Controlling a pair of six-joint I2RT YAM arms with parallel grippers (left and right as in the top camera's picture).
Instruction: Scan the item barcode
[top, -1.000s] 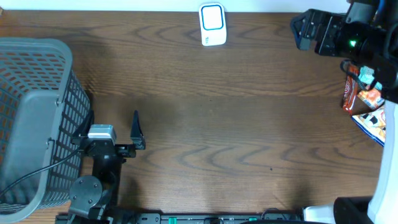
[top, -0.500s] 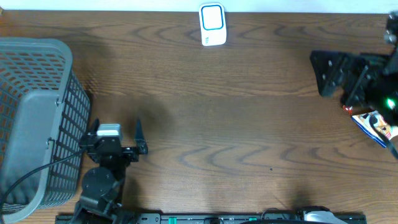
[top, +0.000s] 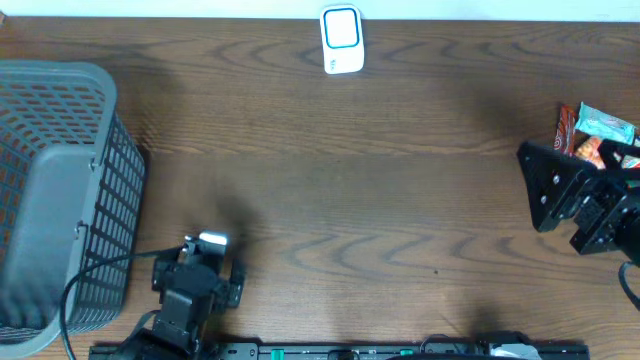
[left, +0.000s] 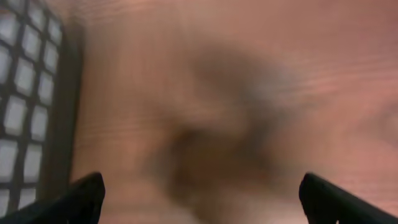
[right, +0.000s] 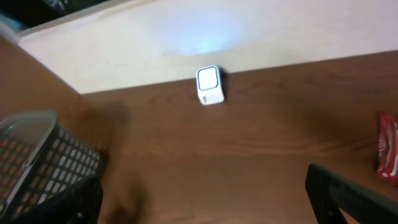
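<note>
A gray basket (top: 50, 190) is seen close to the left of the left fingers (left: 81, 199). The left fingers are spread wide and nothing is held. Only blurry brown worktop (top: 400, 200) is seen between them. A white scanner (top: 341, 40) is stood at the far edge of the worktop, well ahead of both pairs of fingers. The right fingers (right: 348, 199) are spread wide too, and nothing is held. The snack packets (top: 595, 135) are laid on the worktop near the right fingers, ahead and to their right. One red packet (right: 388, 149) is seen apart from those fingers.
</note>
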